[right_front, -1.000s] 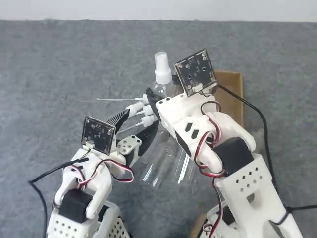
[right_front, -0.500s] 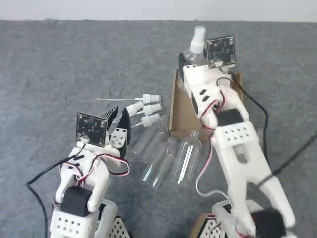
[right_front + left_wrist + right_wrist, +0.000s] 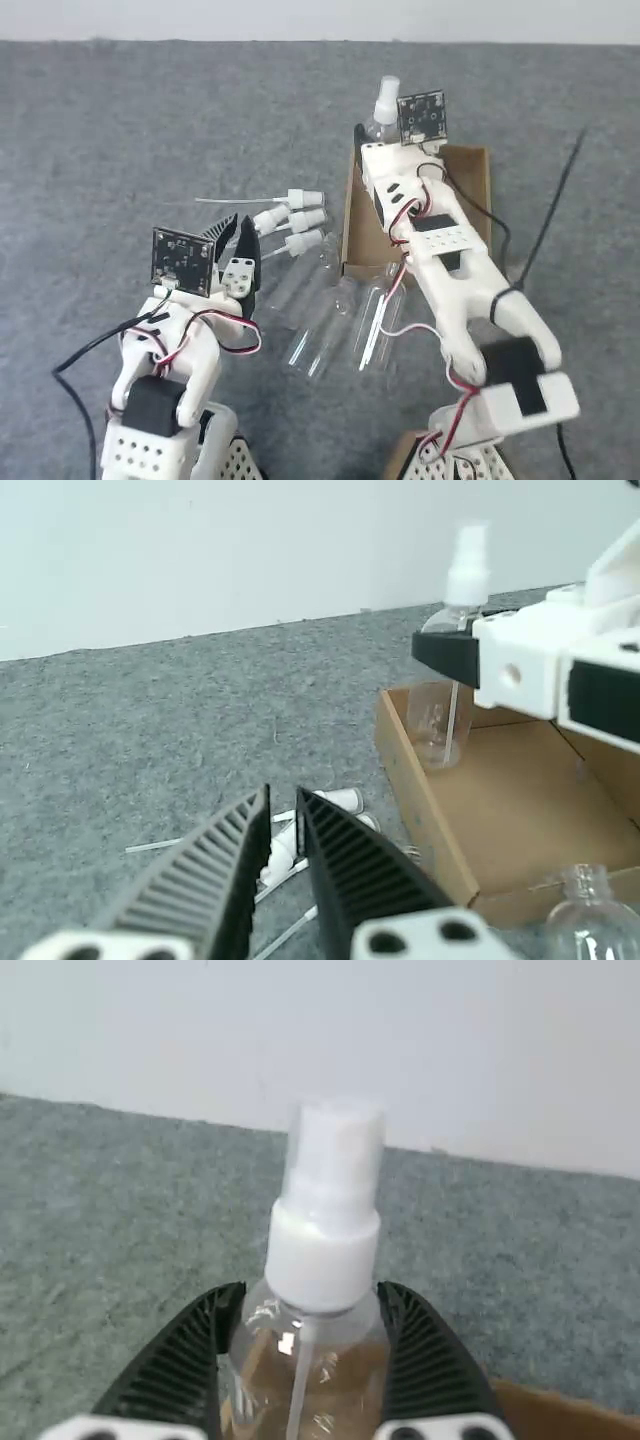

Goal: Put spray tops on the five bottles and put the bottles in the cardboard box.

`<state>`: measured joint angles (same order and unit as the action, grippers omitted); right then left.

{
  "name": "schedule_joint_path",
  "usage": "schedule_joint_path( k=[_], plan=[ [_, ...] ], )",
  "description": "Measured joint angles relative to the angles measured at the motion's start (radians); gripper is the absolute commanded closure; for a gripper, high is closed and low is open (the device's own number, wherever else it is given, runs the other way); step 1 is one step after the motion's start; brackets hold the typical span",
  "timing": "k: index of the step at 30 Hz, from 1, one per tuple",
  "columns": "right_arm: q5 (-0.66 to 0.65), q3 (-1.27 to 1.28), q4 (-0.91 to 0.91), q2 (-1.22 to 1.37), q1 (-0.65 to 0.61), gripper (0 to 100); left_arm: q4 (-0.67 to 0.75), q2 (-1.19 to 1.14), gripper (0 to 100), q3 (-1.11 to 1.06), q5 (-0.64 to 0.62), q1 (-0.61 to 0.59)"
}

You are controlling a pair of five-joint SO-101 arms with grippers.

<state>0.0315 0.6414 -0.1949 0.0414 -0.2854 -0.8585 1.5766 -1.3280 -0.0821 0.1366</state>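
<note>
The right tool [image 3: 310, 1345] is clamping a capped bottle [image 3: 322, 1260] by its shoulders, a jaw on each side, with the spray head rising upright above the jaws. The left wrist view is showing what that close view cuts off: the bottle's body is hanging below the tool inside a corner of the cardboard box [image 3: 412, 770], though whether its base is touching the box floor is hard to tell. The left tool [image 3: 283, 802] is hovering with its jaws parted by a narrow gap, holding nothing. Loose spray tops [image 3: 300, 215] are lying just beyond its tips on the grey tabletop [image 3: 120, 130], with uncapped bottles [image 3: 325, 330] lying beside them.
</note>
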Motion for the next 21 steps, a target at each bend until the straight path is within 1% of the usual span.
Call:
schedule_joint_path(
  k=[6, 14, 19, 21],
  plan=[
    [0.0, -0.002, -0.028, 0.078, 0.0, 99.2, 0.0, 0.0, 97, 0.0, 0.0, 0.0],
    [0.0, -0.003, -0.037, 0.095, 0.0, 98.1, 0.0, 0.0, 97, 0.0, 0.0, 0.0],
    [-0.003, -0.006, -0.037, 0.097, -0.002, 87.3, 0.0, 0.0, 97, 0.0, 0.0, 0.0],
    [-0.041, -0.006, -0.037, 0.097, -0.006, 83.8, 0.0, 0.0, 97, 0.0, 0.0, 0.0]
  ],
)
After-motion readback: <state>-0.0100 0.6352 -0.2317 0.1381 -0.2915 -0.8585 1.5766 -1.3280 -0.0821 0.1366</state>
